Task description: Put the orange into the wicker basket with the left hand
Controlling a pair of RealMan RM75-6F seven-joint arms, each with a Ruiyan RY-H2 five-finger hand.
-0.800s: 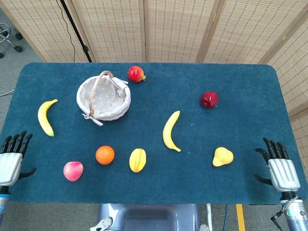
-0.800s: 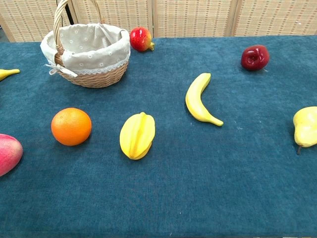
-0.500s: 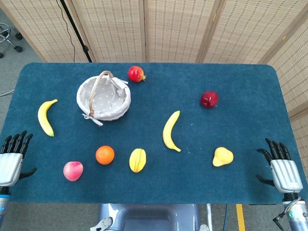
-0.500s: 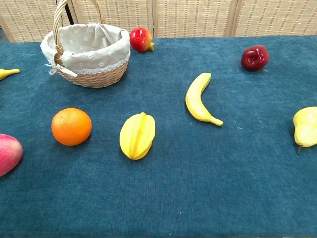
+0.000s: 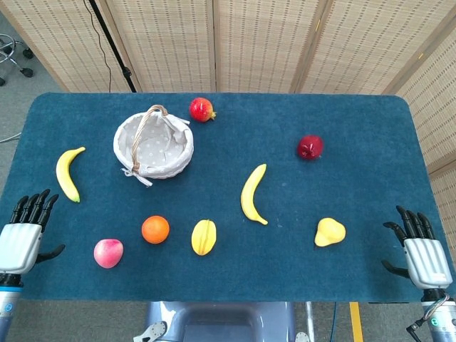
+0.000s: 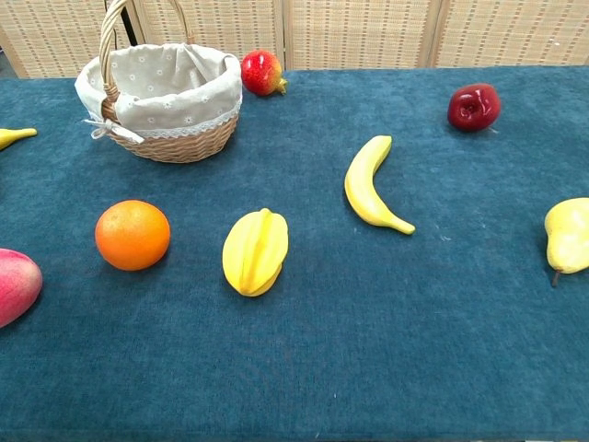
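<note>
Blue cloth covers the table [image 5: 342, 128]; the orange [image 5: 155, 229] lies on it, well apart from the wicker basket [image 5: 153, 146]. Left hand [image 5: 21, 239] and right hand [image 5: 420, 253] hold nothing, fingers apart, at the table's near corners.

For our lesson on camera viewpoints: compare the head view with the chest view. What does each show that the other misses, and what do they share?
Only the head view shows the left hand and right hand, both open at the table's near corners, the whole left banana and the floor around the table.

Only the chest view shows the basket from the side: its woven wall and upright handle.

Both show the orange, star fruit, middle banana, pear, apple and pomegranate.
</note>
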